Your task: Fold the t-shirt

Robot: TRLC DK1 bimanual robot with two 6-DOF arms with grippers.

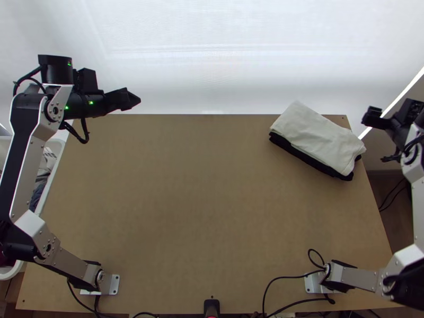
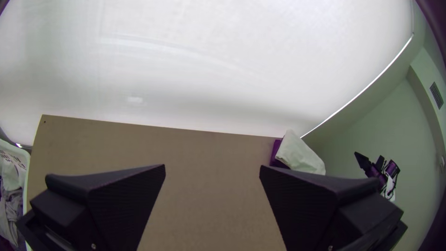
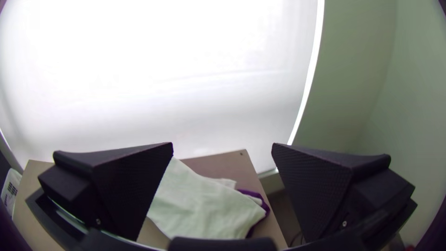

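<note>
Counter [image 1: 212, 212]: plain light brown. Upper cloth [image 1: 318, 135], near far right corner: plain off-white. Lower cloth [image 1: 312, 160] under it: black to dark purple. Left claw [image 1: 139, 99], toward far left corner: black. Right claw [image 1: 369, 116], off right edge: black, fine-textured fingers [image 3: 134, 186]. Left arm [image 1: 20, 164] and right arm [image 1: 363, 277]: silver-grey links, black joints; small green lights [image 1: 91, 103] on the left one. Basket [image 1: 51, 180] off left edge: white, grey and white clothes [image 2: 11, 209] inside. Wall [image 2: 371, 130] past right edge: pale grey-green.

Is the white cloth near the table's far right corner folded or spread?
Folded: the white cloth lies as a compact, roughly rectangular packet atop the black cloth.
</note>
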